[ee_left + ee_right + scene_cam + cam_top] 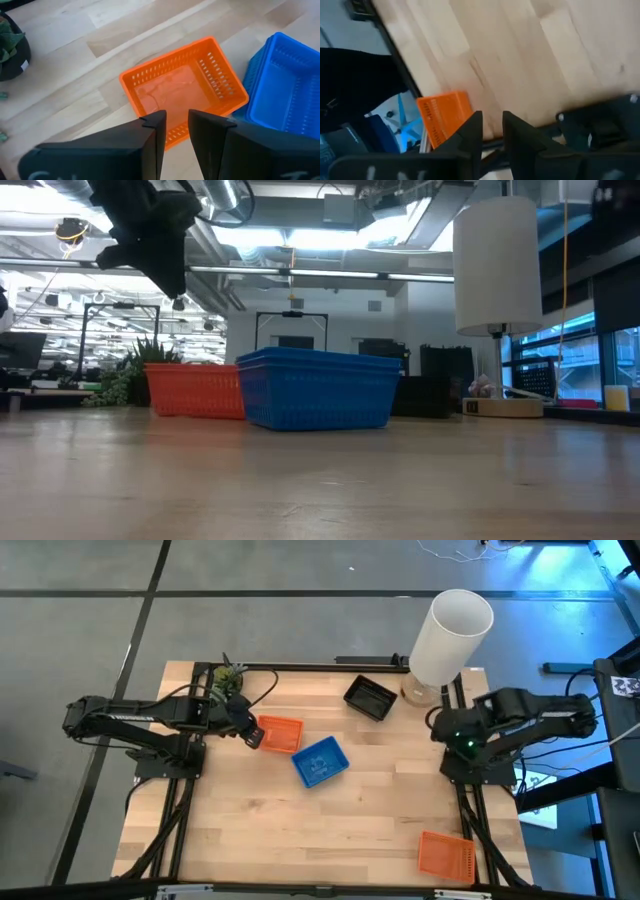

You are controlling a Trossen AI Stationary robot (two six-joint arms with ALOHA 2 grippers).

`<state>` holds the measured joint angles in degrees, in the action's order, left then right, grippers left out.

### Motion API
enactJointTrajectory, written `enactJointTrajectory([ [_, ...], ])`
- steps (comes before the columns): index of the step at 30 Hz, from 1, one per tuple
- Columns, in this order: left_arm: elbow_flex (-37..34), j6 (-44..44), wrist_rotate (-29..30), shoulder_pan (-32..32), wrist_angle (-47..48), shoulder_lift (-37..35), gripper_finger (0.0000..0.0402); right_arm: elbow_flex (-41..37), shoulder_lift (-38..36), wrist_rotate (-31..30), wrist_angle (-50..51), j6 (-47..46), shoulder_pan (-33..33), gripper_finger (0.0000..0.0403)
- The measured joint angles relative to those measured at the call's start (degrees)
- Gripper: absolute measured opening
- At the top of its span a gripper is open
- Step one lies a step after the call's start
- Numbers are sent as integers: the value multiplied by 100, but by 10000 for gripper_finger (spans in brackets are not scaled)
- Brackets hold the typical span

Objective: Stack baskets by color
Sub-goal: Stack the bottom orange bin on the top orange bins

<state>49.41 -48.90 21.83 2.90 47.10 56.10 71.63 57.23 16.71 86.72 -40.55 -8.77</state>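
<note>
step: grasp orange basket [279, 734] | left gripper [174, 129] over its near wall, fingers narrowly parted, empty | blue basket [321, 761] just beside | advice: straddle wall squarely, avoid blue | right gripper [491, 131] moving, narrow, empty

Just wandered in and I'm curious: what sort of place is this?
Probably a robotics lab in an open office: a bare wooden table flanked by two dark robot arms, exposed ceiling ducts, and desks with monitors behind.
</note>
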Motion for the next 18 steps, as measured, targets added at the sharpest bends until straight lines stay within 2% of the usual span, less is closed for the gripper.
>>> enactJointTrajectory([
  [2, 0, 5, -10, 0, -1, 0, 74, -371, -58, 197, -27, -192, -21, 74],
  [5, 0, 142, -3, 0, -1, 0, 73, -863, -64, 1065, -361, 18, -42, 66],
  [8, 0, 199, -3, 0, -2, 0, 71, -1257, -62, 1770, -1025, 40, -181, 34],
  [11, 0, 199, -1, 0, -3, 0, 74, -1583, -61, 1984, -1770, 32, -240, 6],
  [13, 0, 195, -1, 0, -1, 0, 74, -1772, -63, 1996, -2088, -8, -254, 9],
  [18, 0, 160, -1, 0, -1, 0, 71, -2124, -62, 2240, -2438, -273, -257, 48],
])
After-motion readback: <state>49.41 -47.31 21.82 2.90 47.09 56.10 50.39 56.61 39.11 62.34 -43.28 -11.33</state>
